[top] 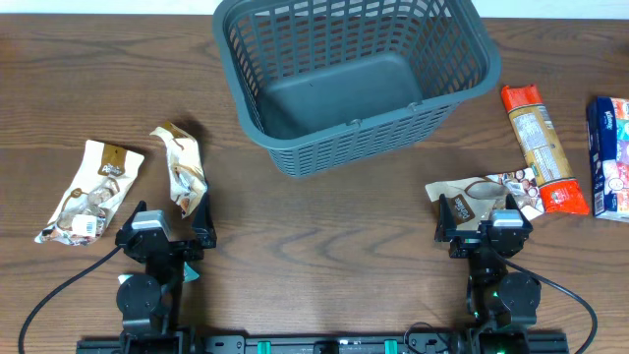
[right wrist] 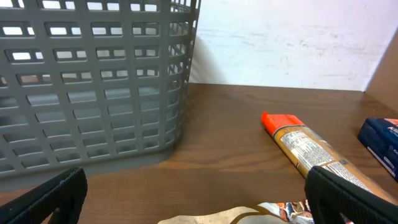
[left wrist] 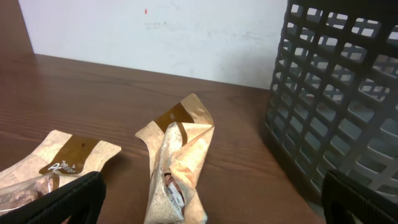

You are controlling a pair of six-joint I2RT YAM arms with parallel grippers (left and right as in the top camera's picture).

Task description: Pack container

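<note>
The dark grey-blue lattice basket (top: 354, 79) stands empty at the table's far middle; it also shows in the left wrist view (left wrist: 342, 106) and the right wrist view (right wrist: 93, 87). My left gripper (top: 165, 236) is open and empty, raised at the near left, with a crumpled tan snack packet (top: 183, 169) (left wrist: 177, 168) just ahead between its fingers. A second tan packet (top: 90, 191) (left wrist: 56, 165) lies left of it. My right gripper (top: 484, 228) is open and empty at the near right, over a tan packet (top: 470, 197) (right wrist: 249, 216).
An orange-capped long packet (top: 537, 146) (right wrist: 311, 152) lies right of the basket. A blue box (top: 611, 155) (right wrist: 380, 140) lies at the far right edge. A tan packet's colourful end (top: 521, 187) lies beside the orange one's near end. Cables trail behind both arms.
</note>
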